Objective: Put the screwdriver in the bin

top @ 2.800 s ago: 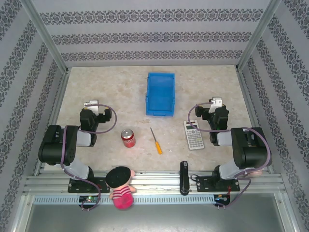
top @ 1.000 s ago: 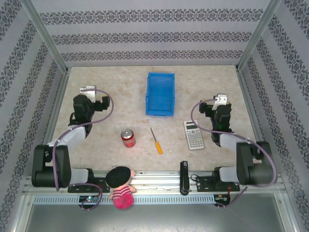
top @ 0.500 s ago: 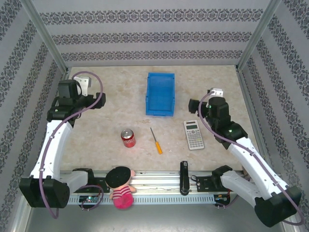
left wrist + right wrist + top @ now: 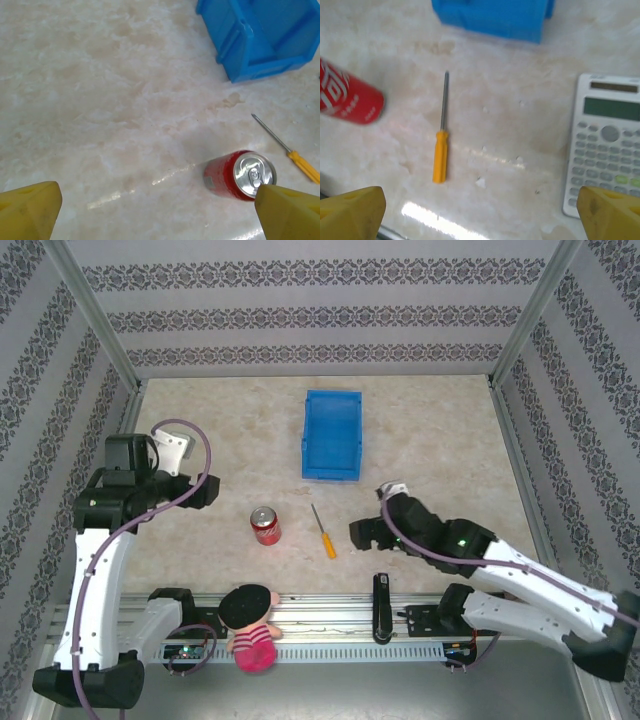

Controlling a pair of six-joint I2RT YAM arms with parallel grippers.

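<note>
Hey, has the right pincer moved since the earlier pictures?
Yes. In the top view the right pincer swung leftward and nearer, away from the bin, ending just right of the screwdriver.

You had an orange-handled, silver-shafted screwdriver (image 4: 323, 531), a bright blue bin (image 4: 330, 472), a red can (image 4: 265, 526), and a beige marbled table (image 4: 220, 440).

I see a pale, marbled beige worktop (image 4: 220, 410), glossy enough to show bright patches of glare; three walls (image 4: 320, 315) close it in, papered white with bands of dark floral ornament. Aluminium posts (image 4: 92, 315) rise at the back corners; a slotted metal rail (image 4: 320, 612) runs along the near edge.
</note>
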